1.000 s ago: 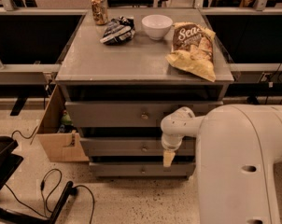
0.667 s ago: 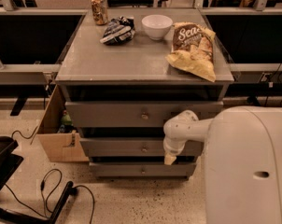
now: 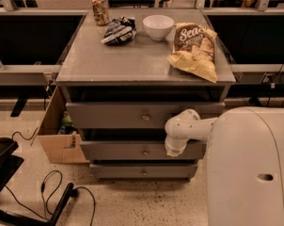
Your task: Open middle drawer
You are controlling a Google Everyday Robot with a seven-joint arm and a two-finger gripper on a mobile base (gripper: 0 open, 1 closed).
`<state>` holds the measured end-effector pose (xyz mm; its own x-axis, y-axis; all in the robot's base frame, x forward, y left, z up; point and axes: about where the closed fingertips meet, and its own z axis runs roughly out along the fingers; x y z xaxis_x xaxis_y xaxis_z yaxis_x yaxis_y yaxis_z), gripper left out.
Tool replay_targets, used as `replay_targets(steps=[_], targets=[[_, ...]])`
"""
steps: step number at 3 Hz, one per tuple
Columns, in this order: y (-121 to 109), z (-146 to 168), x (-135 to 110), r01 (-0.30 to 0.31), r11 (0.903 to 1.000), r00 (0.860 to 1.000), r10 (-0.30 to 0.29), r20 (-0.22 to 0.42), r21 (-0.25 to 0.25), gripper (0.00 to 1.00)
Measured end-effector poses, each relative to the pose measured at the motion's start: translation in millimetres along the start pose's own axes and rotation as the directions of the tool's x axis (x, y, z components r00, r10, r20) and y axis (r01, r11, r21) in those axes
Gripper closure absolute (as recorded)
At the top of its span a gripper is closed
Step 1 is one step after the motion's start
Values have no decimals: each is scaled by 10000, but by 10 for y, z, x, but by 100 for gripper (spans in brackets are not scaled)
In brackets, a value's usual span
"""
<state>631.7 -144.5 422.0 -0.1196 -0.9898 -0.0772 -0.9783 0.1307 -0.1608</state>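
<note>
Under the gray surface [image 3: 132, 60], your pincer [image 3: 174, 149] hangs before the middle drawer [image 3: 114, 150], just right of its knob [image 3: 145, 152], pulling it open. You cannot tell whether it is open or holding anything.

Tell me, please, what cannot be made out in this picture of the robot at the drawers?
Camera view, all four:
- Right end of the middle drawer: hidden behind the robot's arm.
- The end effector, in front of that drawer right of its knob: whether it is open cannot be told.
- Contents of the cardboard box: hidden by its wall.
- Robot's body: cut off by the right edge.
</note>
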Motion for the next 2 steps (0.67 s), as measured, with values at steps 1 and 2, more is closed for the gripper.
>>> replay_targets(steps=[1, 2], targets=[[-21, -34, -17, 0, 10000, 10000, 0, 0, 0, 100], [-15, -81, -19, -102, 9999, 9999, 102, -18, -62, 100]])
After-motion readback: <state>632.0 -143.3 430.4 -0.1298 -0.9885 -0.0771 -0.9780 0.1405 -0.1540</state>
